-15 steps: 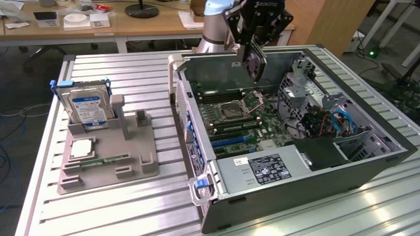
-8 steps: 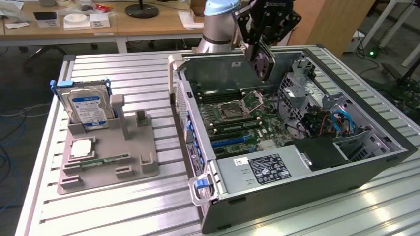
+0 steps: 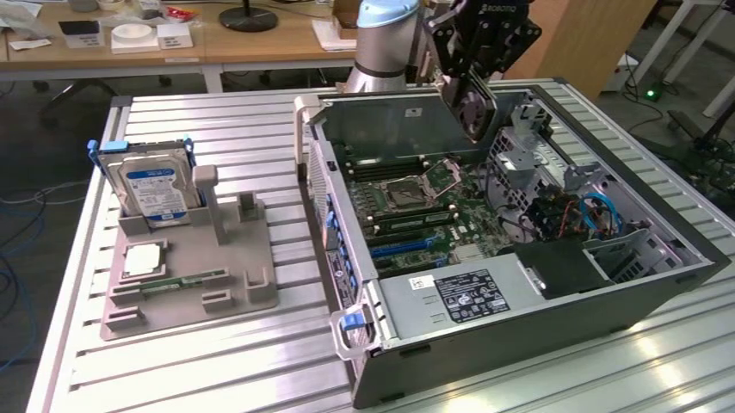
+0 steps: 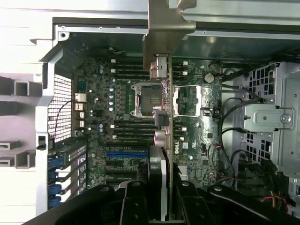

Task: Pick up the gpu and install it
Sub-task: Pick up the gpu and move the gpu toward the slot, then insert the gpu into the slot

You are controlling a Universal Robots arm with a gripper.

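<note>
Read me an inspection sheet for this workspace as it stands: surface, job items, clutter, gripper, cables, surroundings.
Surface: slatted metal table bearing an open PC case and a grey holder.
Job's things: gpu held upright above the motherboard, not seated in a slot.
Clutter: hard drive standing in the holder; memory stick and chip lying on it.
Gripper: gripper shut on the gpu, over the case.
Cables: blue and orange case cables beside the motherboard; floor cables at the exterior view's left.
Surroundings: wooden desks behind the table.
</note>
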